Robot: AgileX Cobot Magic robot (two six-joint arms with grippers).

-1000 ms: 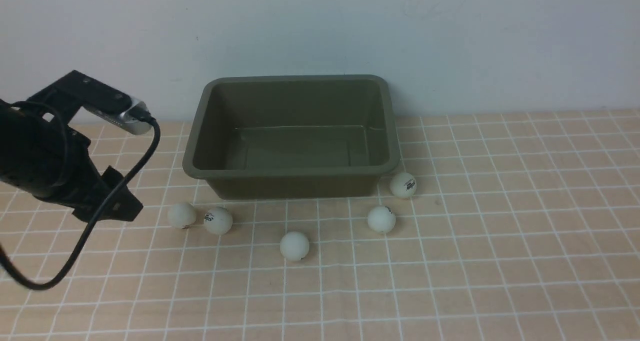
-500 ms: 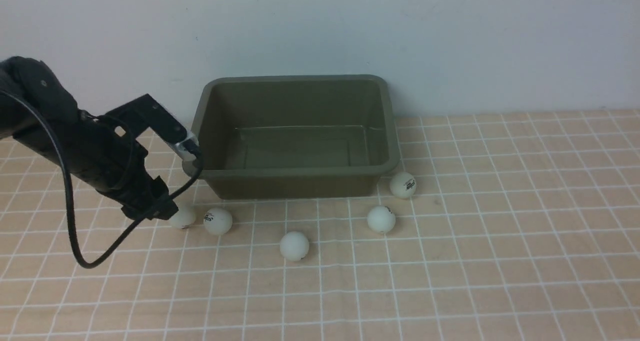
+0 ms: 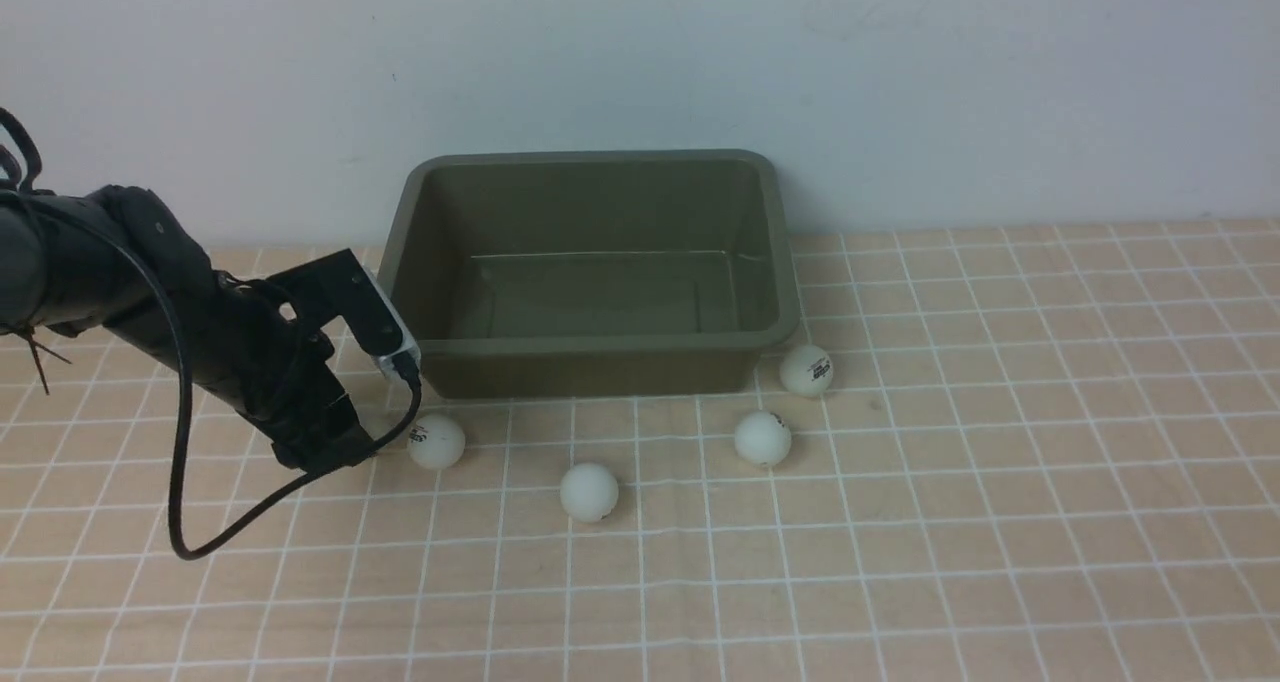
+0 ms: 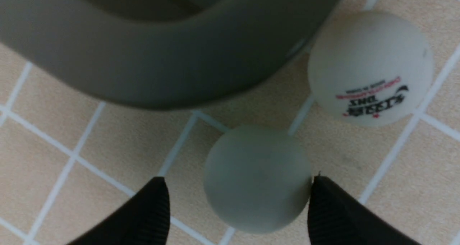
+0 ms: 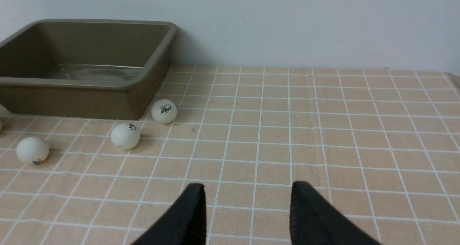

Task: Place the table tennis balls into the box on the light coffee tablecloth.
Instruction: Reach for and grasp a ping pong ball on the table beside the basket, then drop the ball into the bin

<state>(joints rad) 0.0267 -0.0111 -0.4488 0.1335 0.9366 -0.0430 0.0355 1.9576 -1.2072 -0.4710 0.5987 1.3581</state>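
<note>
On the light coffee tablecloth (image 3: pixel 900 562), just off the box's (image 3: pixel 590 367) front left corner, the left claw (image 4: pixel 237 182) spreads wide around one table tennis ball (image 4: pixel 257 178), centred between its tips and not yet gripped.

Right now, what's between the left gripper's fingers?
A white ball sits on the cloth between the fingers of the open left gripper, shown in the left wrist view; the front view hides it.

Left arm (image 3: pixel 150 282) reaches low, left fingers (image 4: pixel 143 216) spread wide; right fingers (image 5: pixel 190 216) partly apart.
</note>
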